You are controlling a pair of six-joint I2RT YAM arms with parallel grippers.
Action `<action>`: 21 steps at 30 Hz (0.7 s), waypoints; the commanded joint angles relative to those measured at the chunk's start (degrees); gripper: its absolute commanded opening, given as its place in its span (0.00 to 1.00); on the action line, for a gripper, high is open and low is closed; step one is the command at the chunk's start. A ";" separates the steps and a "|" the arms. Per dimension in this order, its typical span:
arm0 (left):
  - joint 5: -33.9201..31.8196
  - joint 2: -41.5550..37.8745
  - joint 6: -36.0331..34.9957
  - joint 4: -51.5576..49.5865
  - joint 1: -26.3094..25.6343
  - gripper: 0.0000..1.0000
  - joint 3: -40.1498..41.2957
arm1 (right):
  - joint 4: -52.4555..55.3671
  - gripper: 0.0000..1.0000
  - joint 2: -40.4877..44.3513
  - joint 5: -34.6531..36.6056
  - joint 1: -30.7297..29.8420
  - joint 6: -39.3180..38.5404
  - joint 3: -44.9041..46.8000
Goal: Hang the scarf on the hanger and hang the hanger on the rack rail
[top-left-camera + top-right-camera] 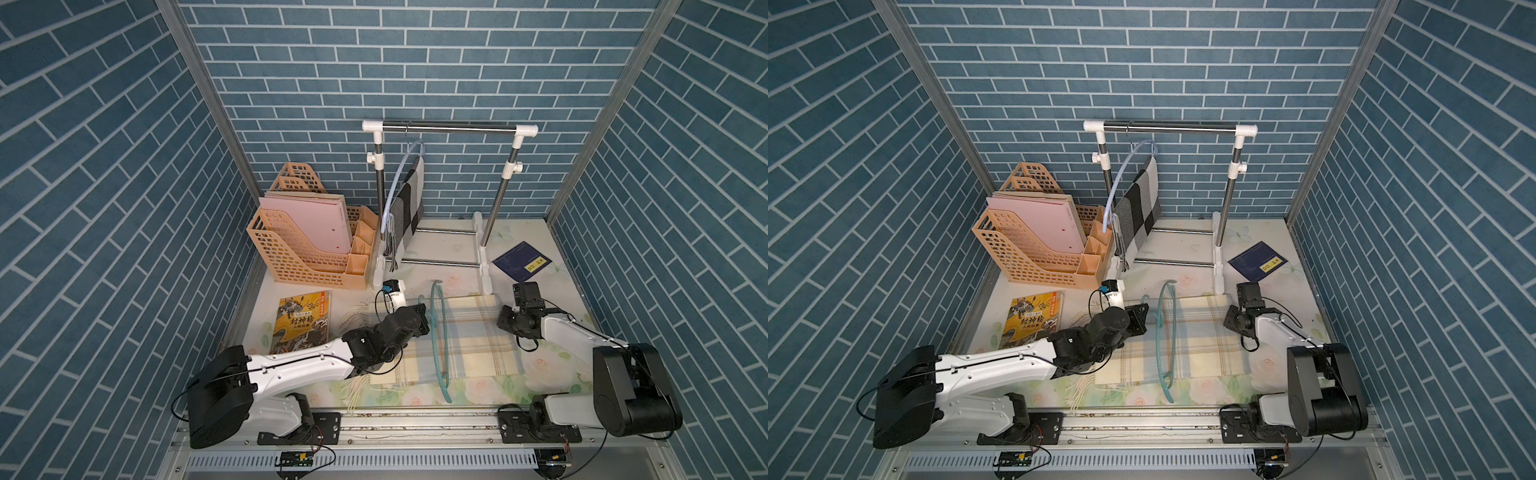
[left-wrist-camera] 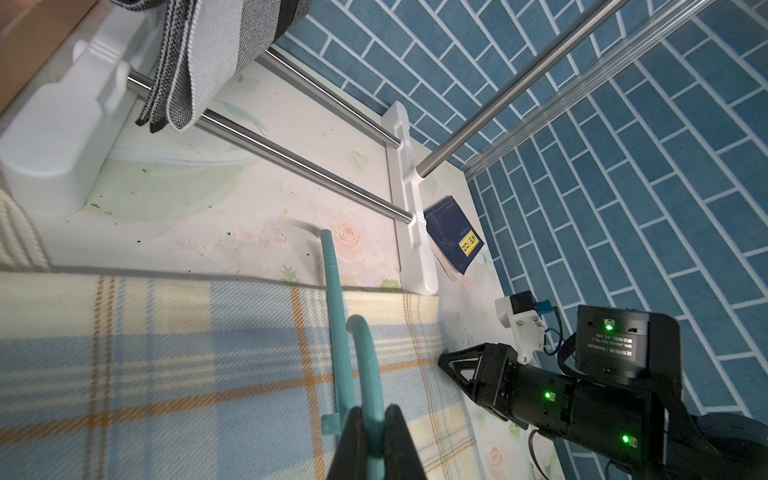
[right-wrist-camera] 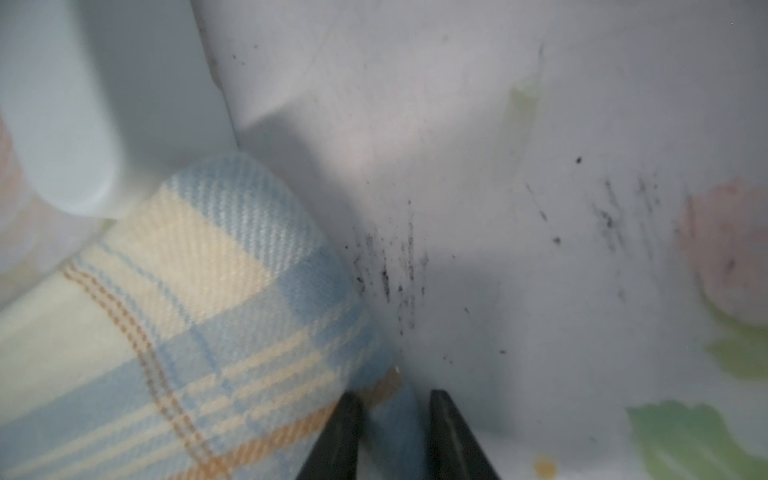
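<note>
**Grip status: hanger hook and scarf corner**

Scarf (image 1: 469,345) position: flat on the table (image 1: 540,374) in front of the rack (image 1: 449,129), with 1 corner just beside the rack's foot (image 1: 484,266). The hanger (image 2: 338,332) lies across the scarf, its hook end pointing toward the rack.

1. I have the left gripper (image 2: 371,436) clenched on the hanger's hook. I judge this hold anchors the hanger so that cloth can be pulled across it without dragging it along.
2. I have the right gripper (image 3: 392,415) low at the scarf corner nearest the rack's foot. Its fingers stand close together and plaid cloth fills the gap, so I read it as grasping the folded edge.
3. I judge the corner is taken so that this half can be folded over the hanger's bar.

Reference: 1 grey check scarf (image 1: 409,199) already hangs from the rack, which shows the intended result.

Caution: the fold is thick and soft, so it may slip out when lifted.
</note>
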State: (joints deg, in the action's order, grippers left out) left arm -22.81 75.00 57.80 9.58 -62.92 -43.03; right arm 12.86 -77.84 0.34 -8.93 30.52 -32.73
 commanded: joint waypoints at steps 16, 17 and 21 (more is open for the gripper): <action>-5.98 -2.87 -1.86 0.58 -1.33 0.00 7.37 | 5.52 0.00 16.10 -4.33 -11.18 4.51 -2.60; -6.40 -2.81 -1.51 0.68 -1.60 0.00 7.39 | 5.67 0.00 16.89 -4.34 -12.38 5.07 -2.91; -8.06 -2.93 0.38 0.43 -2.48 0.00 7.25 | 3.49 0.00 19.50 -9.01 -16.60 8.69 -2.14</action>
State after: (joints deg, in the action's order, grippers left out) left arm -28.47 72.62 57.28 11.46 -64.82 -36.58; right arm 16.36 -59.92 -5.17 -23.81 35.24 -34.33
